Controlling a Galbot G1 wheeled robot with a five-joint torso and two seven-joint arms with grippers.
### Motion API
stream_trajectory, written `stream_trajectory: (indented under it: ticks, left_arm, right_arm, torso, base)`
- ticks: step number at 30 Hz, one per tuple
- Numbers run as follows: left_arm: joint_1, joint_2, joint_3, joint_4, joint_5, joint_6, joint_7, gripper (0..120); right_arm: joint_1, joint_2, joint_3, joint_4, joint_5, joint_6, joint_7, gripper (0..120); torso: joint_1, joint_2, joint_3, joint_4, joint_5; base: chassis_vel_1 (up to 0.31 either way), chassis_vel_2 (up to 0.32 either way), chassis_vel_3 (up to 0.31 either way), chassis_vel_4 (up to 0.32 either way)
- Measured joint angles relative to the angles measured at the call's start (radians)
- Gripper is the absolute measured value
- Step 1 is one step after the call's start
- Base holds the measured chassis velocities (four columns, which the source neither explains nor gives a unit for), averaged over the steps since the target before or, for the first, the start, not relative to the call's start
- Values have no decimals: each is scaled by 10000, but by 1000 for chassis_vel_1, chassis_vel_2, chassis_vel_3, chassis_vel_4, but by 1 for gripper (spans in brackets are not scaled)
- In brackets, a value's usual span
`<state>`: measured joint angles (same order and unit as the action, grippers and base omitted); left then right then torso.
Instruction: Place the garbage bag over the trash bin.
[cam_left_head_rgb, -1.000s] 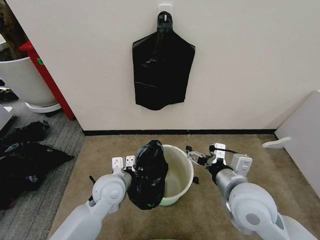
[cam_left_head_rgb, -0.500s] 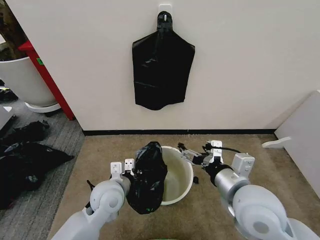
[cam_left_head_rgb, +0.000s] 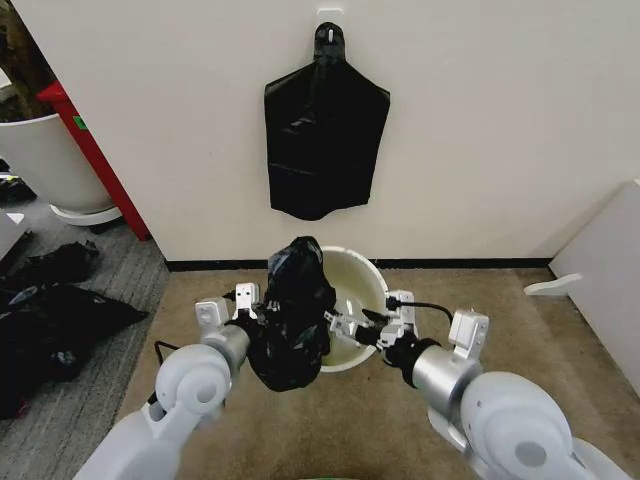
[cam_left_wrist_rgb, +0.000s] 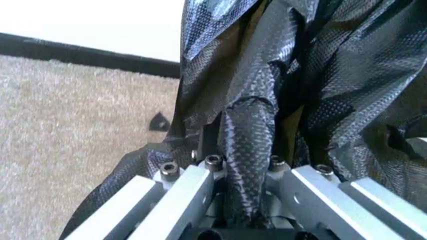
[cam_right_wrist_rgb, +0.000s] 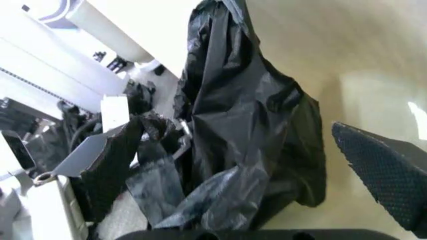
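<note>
The garbage bag (cam_left_head_rgb: 292, 325) is a glossy black wrinkled bundle held over the left side of the cream-white trash bin (cam_left_head_rgb: 366, 282). My left gripper (cam_left_head_rgb: 254, 304) is shut on the bag. In the left wrist view a twisted fold of the bag (cam_left_wrist_rgb: 248, 135) is pinched in the left gripper (cam_left_wrist_rgb: 245, 172). My right gripper (cam_left_head_rgb: 343, 326) reaches across the front of the bin to the bag's right side. Its black fingers are open in the right wrist view, where the bag (cam_right_wrist_rgb: 248, 120) hangs from the left gripper. The bin's left rim is hidden behind the bag.
A flat sheaf of black bags (cam_left_head_rgb: 325, 135) hangs from a wall hook straight behind the bin. On the left stand a large white tub (cam_left_head_rgb: 40, 160), a red post (cam_left_head_rgb: 95, 160) and dull black plastic heaps (cam_left_head_rgb: 55, 310). A white panel (cam_left_head_rgb: 610, 275) closes the right side.
My left gripper has carried the bag up and toward the wall. My right gripper has swung left across the bin to the bag. The bin now sits nearer the wall.
</note>
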<state>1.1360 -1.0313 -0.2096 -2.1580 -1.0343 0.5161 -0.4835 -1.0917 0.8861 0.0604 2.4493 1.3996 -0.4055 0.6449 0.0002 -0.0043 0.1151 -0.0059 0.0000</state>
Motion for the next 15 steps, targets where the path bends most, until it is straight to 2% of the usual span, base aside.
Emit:
stream_trajectory:
  ticks: [15]
  left_arm:
    - [233, 6, 51, -168, 482, -487, 797, 0]
  right_arm:
    - [251, 730, -510, -971, -972, 19, -165, 100]
  torso:
    - [0, 0, 0, -1, 0]
  base:
    - [0, 0, 0, 0]
